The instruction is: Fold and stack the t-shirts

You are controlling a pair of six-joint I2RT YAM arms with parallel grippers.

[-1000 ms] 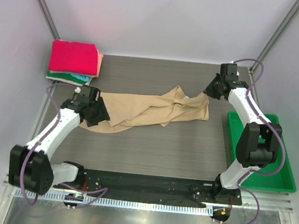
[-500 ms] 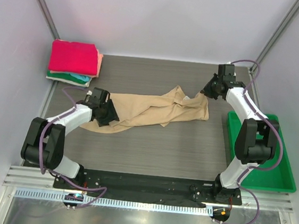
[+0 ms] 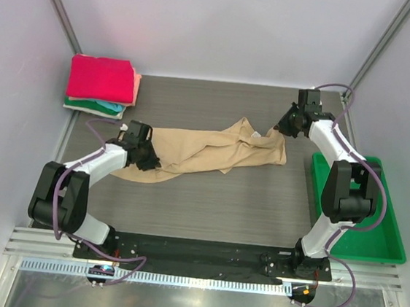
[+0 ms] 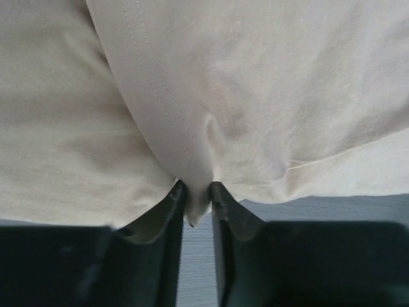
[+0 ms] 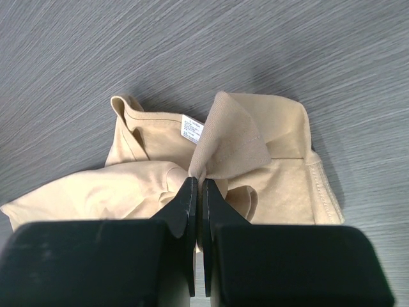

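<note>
A tan t-shirt [image 3: 205, 150] lies stretched and rumpled across the middle of the table. My left gripper [image 3: 146, 158] is shut on its left edge; the left wrist view shows a fold of tan cloth [image 4: 195, 204] pinched between the fingers. My right gripper [image 3: 281, 127] is shut on the shirt's right end; the right wrist view shows a tan flap [image 5: 227, 144] rising from the closed fingers, with a white label [image 5: 192, 128] beside it. A stack of folded t-shirts [image 3: 102, 84], pink-red on top with salmon, teal and green beneath, sits at the far left corner.
A green plastic tray [image 3: 390, 242] stands at the right edge of the table, beside the right arm. Grey walls and metal posts close in the back and sides. A black base rail [image 3: 202, 252] runs along the near edge.
The left gripper has moved right onto the shirt's left edge, and its arm has stretched out low over the table. The right gripper has shifted slightly left and away. The shirt has barely moved.
</note>
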